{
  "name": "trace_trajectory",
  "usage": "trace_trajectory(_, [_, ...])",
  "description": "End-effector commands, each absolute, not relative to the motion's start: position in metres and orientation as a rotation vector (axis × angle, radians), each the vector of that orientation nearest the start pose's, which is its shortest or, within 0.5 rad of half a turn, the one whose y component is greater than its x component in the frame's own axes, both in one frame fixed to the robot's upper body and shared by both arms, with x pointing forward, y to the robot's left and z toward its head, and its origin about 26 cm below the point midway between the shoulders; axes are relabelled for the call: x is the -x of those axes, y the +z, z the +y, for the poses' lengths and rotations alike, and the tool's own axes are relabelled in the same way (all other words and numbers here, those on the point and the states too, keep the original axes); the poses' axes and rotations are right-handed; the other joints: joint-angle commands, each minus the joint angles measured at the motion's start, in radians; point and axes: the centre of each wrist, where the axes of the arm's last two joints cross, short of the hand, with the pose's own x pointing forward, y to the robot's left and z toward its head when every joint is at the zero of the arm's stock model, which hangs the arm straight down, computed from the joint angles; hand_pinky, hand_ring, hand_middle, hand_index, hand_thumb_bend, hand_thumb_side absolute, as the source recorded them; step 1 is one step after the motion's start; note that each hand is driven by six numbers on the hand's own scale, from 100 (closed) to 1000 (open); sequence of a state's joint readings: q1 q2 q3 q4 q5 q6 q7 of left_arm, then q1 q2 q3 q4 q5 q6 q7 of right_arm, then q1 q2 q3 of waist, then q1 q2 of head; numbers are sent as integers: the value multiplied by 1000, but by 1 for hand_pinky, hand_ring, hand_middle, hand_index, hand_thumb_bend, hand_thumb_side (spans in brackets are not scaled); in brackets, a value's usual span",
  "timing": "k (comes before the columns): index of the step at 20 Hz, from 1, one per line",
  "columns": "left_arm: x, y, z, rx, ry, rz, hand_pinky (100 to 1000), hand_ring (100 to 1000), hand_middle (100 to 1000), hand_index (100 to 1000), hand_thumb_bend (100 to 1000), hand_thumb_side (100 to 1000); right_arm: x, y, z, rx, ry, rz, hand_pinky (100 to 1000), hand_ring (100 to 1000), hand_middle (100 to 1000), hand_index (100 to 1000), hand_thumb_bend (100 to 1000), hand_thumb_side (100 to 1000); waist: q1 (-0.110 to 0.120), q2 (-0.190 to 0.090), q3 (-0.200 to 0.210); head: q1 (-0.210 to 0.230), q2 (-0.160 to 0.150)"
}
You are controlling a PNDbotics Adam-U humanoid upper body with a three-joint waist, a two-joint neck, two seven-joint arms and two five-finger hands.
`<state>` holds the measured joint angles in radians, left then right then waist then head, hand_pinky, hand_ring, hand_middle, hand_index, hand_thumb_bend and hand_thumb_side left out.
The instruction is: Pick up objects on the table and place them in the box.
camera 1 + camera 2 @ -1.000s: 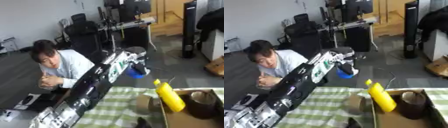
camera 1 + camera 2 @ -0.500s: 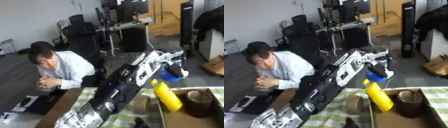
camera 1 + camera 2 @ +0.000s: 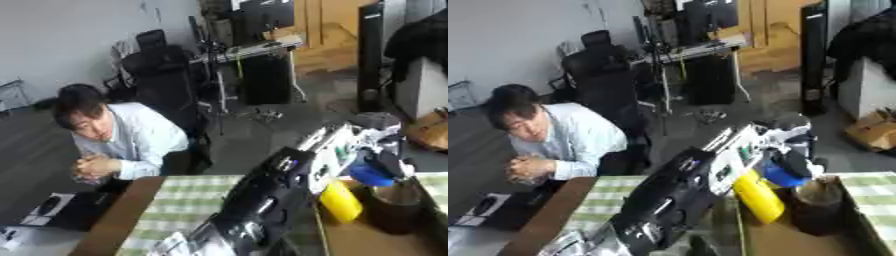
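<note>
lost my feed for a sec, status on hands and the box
Left hand over the box, shut on a blue object. Right hand not in view. Yellow bottle and dark jar already in the box. Left arm blocks the near table.

left arm (image 3: 262, 210): showing bulky black shell, glossy, rounded housings — silver parts toward the lower end
forearm (image 3: 741, 150): showing white-silver plates with small green and dark markings
left hand (image 3: 794, 150): looking dark with pale silver bits — details blurring out

One yellow bottle (image 3: 758, 198); one box (image 3: 798, 239); one dark jar (image 3: 816, 205)
</note>
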<state>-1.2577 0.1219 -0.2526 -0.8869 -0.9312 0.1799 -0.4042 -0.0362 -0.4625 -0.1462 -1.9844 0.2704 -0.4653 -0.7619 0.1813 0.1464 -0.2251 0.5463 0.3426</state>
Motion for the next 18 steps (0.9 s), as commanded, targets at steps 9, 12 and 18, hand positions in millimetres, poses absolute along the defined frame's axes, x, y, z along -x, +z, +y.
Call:
trace_trajectory(9, [-494, 258, 83, -1045, -1421, -1435, 100, 100, 100, 138, 265, 308, -265, 167, -340, -981, 318, 3206, 887, 965, 796, 734, 100, 1000, -14, -4, -4, 10, -5])
trace_trajectory(12, [-495, 257, 84, -1103, -1432, -1417, 100, 100, 100, 162, 259, 303, -266, 167, -339, -977, 314, 3208, 887, 965, 796, 734, 100, 1000, -14, -2, -4, 11, -5])
trace_trajectory(18, [-497, 251, 82, -1181, -1439, -1448, 100, 100, 131, 267, 233, 345, -266, 167, -339, -974, 312, 3206, 887, 964, 796, 733, 100, 1000, -13, 0, -6, 17, -7])
